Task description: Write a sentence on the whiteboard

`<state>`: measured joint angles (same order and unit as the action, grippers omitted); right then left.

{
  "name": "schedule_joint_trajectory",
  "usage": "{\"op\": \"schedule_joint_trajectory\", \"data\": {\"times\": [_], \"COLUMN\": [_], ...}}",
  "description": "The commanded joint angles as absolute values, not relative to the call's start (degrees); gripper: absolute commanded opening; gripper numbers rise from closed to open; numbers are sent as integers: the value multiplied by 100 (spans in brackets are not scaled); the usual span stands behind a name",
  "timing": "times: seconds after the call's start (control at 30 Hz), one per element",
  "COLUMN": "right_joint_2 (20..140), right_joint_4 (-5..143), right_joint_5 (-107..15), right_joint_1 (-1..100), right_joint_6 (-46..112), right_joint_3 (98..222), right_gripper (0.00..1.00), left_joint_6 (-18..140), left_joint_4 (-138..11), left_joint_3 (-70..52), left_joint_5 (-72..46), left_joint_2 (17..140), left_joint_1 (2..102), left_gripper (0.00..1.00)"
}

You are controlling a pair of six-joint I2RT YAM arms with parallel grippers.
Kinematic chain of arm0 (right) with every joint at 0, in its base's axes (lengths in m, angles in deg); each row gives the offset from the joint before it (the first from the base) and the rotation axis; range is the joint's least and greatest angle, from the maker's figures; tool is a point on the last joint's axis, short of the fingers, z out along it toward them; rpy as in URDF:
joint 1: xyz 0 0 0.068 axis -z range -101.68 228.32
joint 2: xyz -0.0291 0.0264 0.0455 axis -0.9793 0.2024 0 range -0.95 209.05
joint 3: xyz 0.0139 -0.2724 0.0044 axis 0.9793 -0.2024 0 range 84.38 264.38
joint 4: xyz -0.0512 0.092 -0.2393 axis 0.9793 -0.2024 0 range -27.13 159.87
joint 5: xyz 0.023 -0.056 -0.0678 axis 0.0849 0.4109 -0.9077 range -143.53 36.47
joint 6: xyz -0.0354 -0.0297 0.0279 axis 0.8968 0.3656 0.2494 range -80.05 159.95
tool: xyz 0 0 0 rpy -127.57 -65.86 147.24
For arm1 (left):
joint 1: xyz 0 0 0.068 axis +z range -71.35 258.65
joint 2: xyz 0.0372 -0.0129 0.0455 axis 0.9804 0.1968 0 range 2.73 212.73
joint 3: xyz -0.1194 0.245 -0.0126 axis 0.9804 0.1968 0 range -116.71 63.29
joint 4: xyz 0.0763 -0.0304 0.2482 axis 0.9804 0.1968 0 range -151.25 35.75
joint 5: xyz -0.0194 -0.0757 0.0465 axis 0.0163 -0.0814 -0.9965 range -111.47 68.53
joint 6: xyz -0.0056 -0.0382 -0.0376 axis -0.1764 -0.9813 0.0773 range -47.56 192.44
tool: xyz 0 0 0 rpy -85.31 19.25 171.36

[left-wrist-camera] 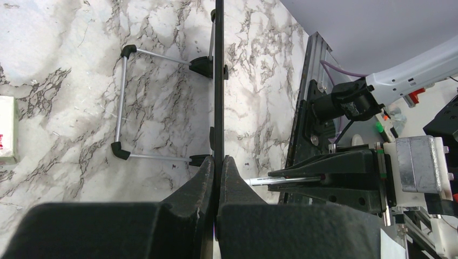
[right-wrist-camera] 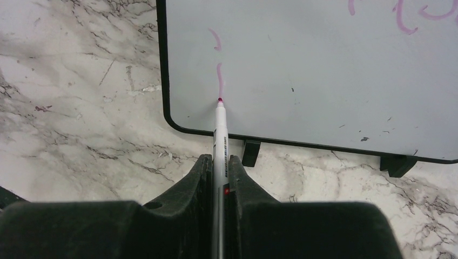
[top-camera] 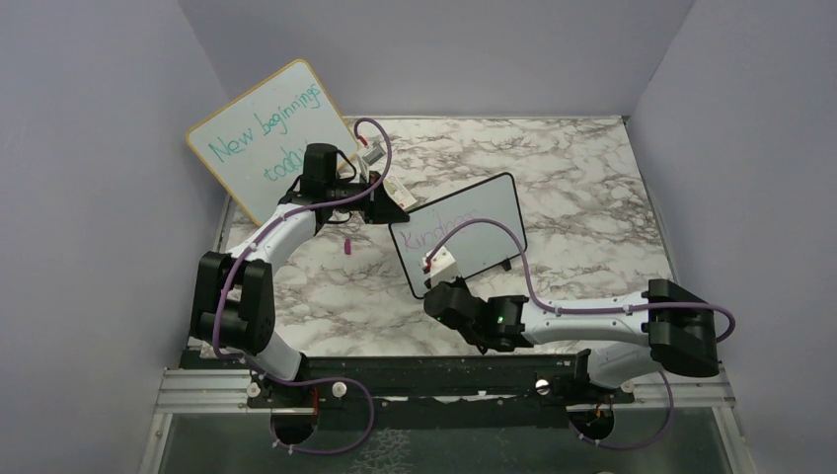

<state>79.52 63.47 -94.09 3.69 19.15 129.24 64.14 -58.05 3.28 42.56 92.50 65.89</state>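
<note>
The small black-framed whiteboard (top-camera: 474, 222) stands tilted on the marble table, and in the left wrist view I see the whiteboard (left-wrist-camera: 219, 81) edge-on. My left gripper (top-camera: 393, 209) (left-wrist-camera: 218, 162) is shut on its upper left edge. The sentence (top-camera: 441, 233) starts in thin purple-pink letters. My right gripper (top-camera: 434, 294) (right-wrist-camera: 218, 162) is shut on a white marker (right-wrist-camera: 220, 135). The marker's pink tip touches the whiteboard (right-wrist-camera: 324, 70) near its lower left corner, at the end of a short fresh stroke (right-wrist-camera: 219, 78). More pink strokes (right-wrist-camera: 405, 16) show at the top right.
A larger wood-framed board (top-camera: 266, 133) with teal writing leans at the back left. A wire stand (left-wrist-camera: 123, 102) props the small board from behind. A small pink cap (top-camera: 348, 245) lies on the table. A white block (left-wrist-camera: 7, 129) lies off to the left. Grey walls enclose three sides.
</note>
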Motion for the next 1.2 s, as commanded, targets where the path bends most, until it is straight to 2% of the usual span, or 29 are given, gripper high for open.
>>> {"op": "schedule_joint_trajectory", "data": {"times": [0.0, 0.33, 1.17], "right_joint_2": [7877, 7160, 7477], "right_joint_4": [6235, 6758, 7171], "right_joint_5": [-9375, -9853, -9304], "right_joint_1": [410, 531, 795], "right_joint_6": [1803, 2017, 2066], "right_joint_3": [12996, 12661, 12596], "right_gripper": [0, 0, 0], "left_joint_6": [6598, 6602, 6591], "left_joint_4": [-5343, -5345, -5343], "left_joint_3": [431, 427, 422], "left_joint_5": [3821, 3821, 3820], "left_joint_2": [9334, 9338, 9374], "left_joint_1": [6539, 6538, 6538], "left_gripper": [0, 0, 0]}}
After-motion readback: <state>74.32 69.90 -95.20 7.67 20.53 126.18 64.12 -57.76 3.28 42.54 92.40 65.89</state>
